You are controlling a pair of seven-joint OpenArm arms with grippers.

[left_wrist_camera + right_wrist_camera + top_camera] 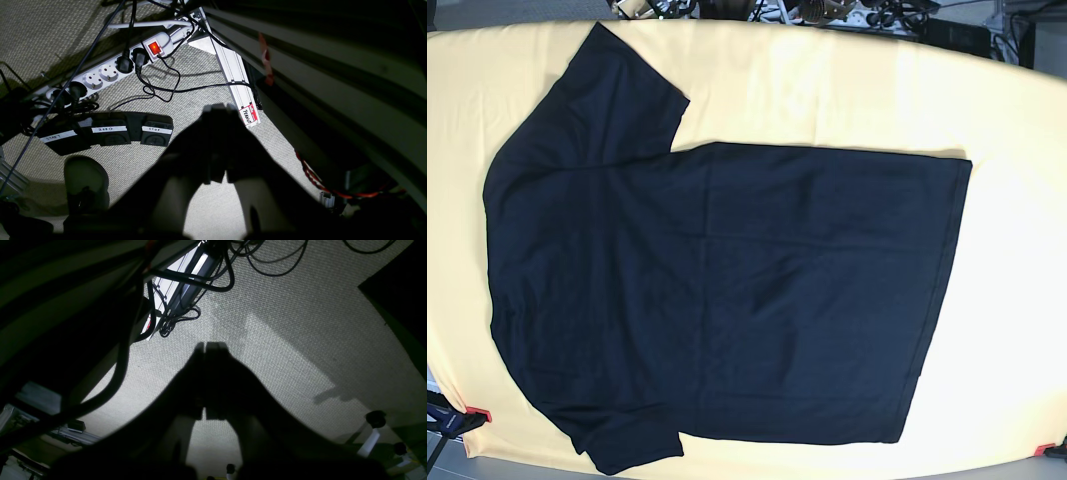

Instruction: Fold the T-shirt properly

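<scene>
The black T-shirt (717, 300) lies flat and spread out on the yellow tablecloth (1007, 250). Its collar end is at the left, its hem at the right, and both sleeves are spread. Neither arm shows in the base view. In the left wrist view my left gripper (218, 108) is shut and empty, hanging over the carpeted floor beside the table. In the right wrist view my right gripper (210, 346) is shut and empty, also over the floor. The shirt shows in neither wrist view.
Below the left gripper lie a white power strip (110, 71), labelled foot pedals (110, 131) and an aluminium table leg (233, 76). Cables (206, 283) hang by a table leg near the right gripper. Red clips (477, 414) hold the cloth's near edge.
</scene>
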